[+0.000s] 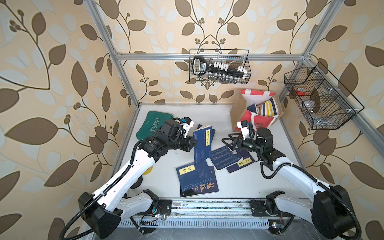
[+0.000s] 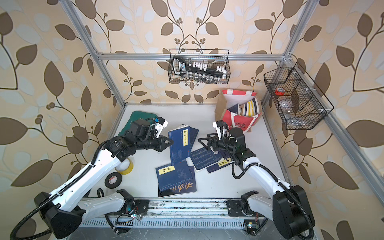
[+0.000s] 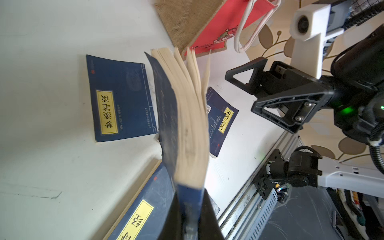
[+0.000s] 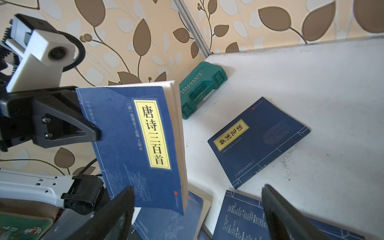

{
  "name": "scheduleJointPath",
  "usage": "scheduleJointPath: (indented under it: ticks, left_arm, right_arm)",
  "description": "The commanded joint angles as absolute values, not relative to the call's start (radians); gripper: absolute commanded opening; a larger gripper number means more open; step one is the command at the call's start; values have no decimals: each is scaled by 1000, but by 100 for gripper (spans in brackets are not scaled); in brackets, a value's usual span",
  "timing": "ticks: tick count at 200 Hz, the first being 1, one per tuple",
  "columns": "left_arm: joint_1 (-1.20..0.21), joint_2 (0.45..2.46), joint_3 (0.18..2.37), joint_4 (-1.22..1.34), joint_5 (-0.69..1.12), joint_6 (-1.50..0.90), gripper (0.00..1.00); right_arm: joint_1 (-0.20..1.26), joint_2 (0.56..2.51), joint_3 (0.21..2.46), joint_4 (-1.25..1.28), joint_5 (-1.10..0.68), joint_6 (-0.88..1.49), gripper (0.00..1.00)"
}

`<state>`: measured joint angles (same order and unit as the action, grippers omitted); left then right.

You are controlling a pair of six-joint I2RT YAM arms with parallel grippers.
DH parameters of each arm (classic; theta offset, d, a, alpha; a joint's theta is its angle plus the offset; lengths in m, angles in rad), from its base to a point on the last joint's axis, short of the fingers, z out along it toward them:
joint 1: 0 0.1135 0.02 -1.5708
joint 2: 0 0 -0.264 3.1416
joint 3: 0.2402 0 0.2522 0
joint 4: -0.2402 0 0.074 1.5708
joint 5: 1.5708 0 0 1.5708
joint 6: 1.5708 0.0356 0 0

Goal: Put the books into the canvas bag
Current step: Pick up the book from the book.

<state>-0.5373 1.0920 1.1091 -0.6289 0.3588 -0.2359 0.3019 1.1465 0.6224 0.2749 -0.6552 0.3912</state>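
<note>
Left hand [image 1: 195, 143] clamped tight on the spine edge of 1 navy book [image 1: 202, 147], held upright, pages fanning. Right hand [image 1: 227, 143] spread wide, empty, just beside that book. Flat on the tabletop [image 1: 166, 166]: 5 navy books by my count: 1 beyond the held one [image 4: 257, 141], 2 stacked at the front [image 1: 197, 180], 2 overlapping under the right hand [image 1: 225, 160]. Canvas bag [image 1: 238, 113] stands at the far right corner with several books [image 1: 268, 108] upright inside, count unclear. Also 1 green case [image 1: 151, 124], 2 wire baskets [image 1: 220, 66] [image 1: 320, 97], 2 tape rolls [image 2: 124, 166] [image 2: 113, 179].

2 white-and-black arms bent inward toward each other, left hand [image 1: 196, 143] pinched on a raised navy book [image 4: 128, 149], right hand [image 3: 239, 89] spread wide, holding nothing.
</note>
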Motion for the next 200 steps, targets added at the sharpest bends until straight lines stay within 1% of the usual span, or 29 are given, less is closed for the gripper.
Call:
scheduleJointPath:
  ticks: [1,22,50,87,104,133,162,200]
  left_arm:
    - [-541,1045,1157,-679,327,-160,0]
    - [-540,1031,1160,-708,380,-115,0]
    - [-540,1022,1162,-721,521,-66,0]
    - [-540,1029,1156,-706,704,-57,0]
    - [-540,1029,1158,-711,719,-56,0]
    - [-540,1028,1175,-747,762,-27,0]
    - [-540,1034,1196,-791,806,5,0]
    - [-541,1037,1188,-791,825,14,0]
  right_arm:
    - [305,1107,610,334,-679,369,95]
    - [304,1116,596,412,-775,386,95]
    - [315,1156,592,537,-903,434,96]
    - [414,1211,655,453,-966,350,96]
    - [454,1223,666,423,-977,315,96]
    - [457,1231,665,426,-986,309,96]
    - [459,1258,672,523,-1096,368,96]
    - [473,1288,718,538,-1185,375,94]
